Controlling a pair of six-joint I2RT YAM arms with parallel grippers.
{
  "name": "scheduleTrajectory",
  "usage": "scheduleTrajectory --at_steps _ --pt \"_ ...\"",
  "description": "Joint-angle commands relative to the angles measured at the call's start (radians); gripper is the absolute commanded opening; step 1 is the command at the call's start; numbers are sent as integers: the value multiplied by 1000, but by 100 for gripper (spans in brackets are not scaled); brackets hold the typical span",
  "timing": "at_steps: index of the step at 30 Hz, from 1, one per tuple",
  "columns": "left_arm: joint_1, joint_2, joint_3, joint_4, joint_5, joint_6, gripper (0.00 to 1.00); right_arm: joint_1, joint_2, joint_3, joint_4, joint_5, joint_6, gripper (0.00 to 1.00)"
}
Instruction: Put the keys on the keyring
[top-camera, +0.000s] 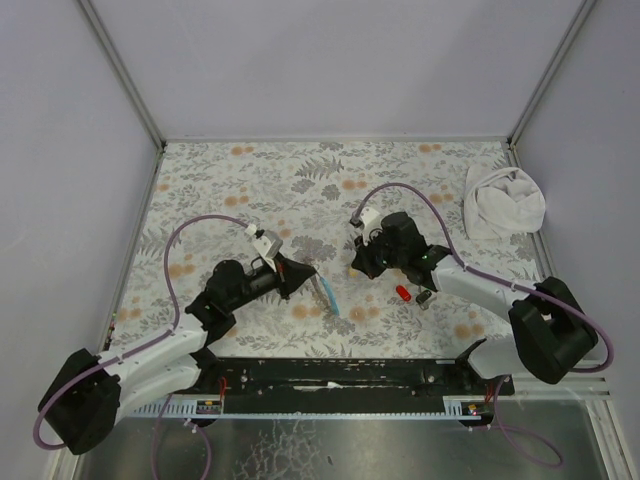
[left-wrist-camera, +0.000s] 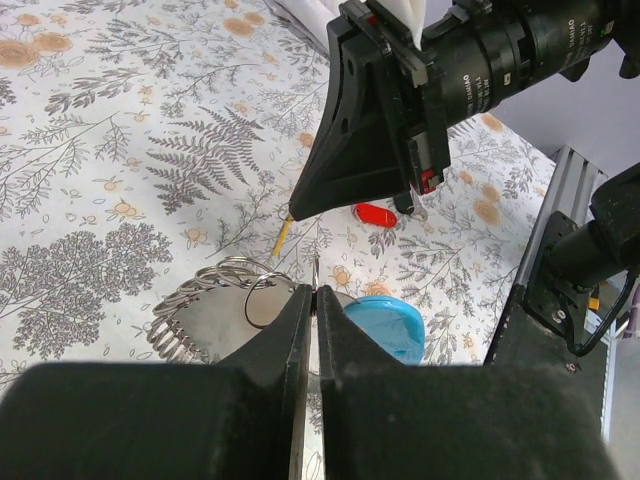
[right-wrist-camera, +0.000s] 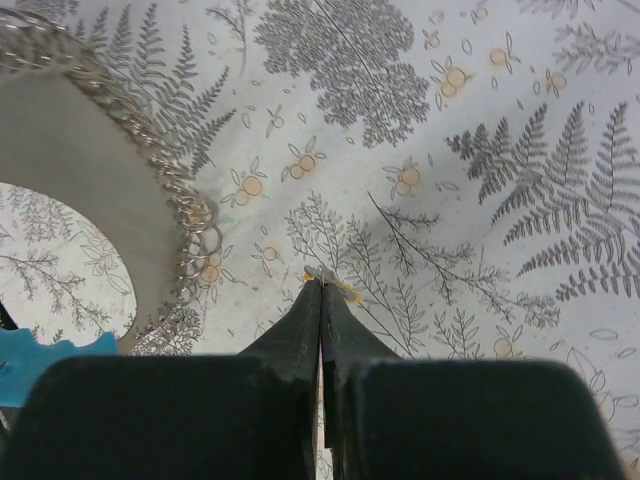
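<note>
My left gripper (top-camera: 298, 272) (left-wrist-camera: 314, 292) is shut on the rim of the keyring (left-wrist-camera: 215, 325), a wide grey hoop edged with small wire rings and carrying a light blue part (left-wrist-camera: 388, 326) (top-camera: 326, 293). In the right wrist view the keyring (right-wrist-camera: 95, 185) curves along the left. My right gripper (top-camera: 356, 266) (right-wrist-camera: 321, 282) is shut on the tan-yellow key (right-wrist-camera: 345, 291) (left-wrist-camera: 283, 235), low over the cloth just right of the hoop. The red key (top-camera: 403, 292) (left-wrist-camera: 376, 214) lies on the table to the right of it, with a dark key (top-camera: 424, 297) beside it.
A white cloth bundle (top-camera: 505, 200) lies at the back right corner. Metal frame rails (top-camera: 120, 70) and white walls close in the floral table (top-camera: 300, 180). The right arm (left-wrist-camera: 500, 50) hangs close to the left gripper.
</note>
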Motion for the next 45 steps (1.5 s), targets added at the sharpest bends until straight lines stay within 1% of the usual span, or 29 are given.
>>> scheduleTrajectory --at_steps 1,3,7,10,12,15,17,25,32,37,45 --pt "0 22 -18 154 -20 -16 0 -5 -41 6 90 -85 -89 0" --pt "-1 17 -17 144 -24 -7 0 -5 -54 -11 131 -113 -95 0" --pt "0 4 16 34 -37 43 0 -6 -80 -43 214 -172 -104 0" --pt "0 -15 8 26 4 78 0 -5 -102 -57 259 -202 -126 0" --pt "0 -30 2 22 38 105 0 -5 -119 -54 250 -285 -189 0" --pt "0 -39 -1 16 77 137 0 -5 -143 -47 234 -322 -231 0" --pt "0 -34 6 8 101 155 0 -5 -159 -42 210 -373 -281 0" --pt "0 40 55 -18 219 238 0 -5 -209 -37 128 -496 -445 0" --pt "0 101 78 -8 351 301 0 -5 -264 -84 164 -566 -484 0" --pt "1 129 93 -1 401 342 0 -5 -280 -93 146 -608 -503 0" --pt "5 181 157 -90 485 432 0 -5 -313 -114 125 -631 -523 0"
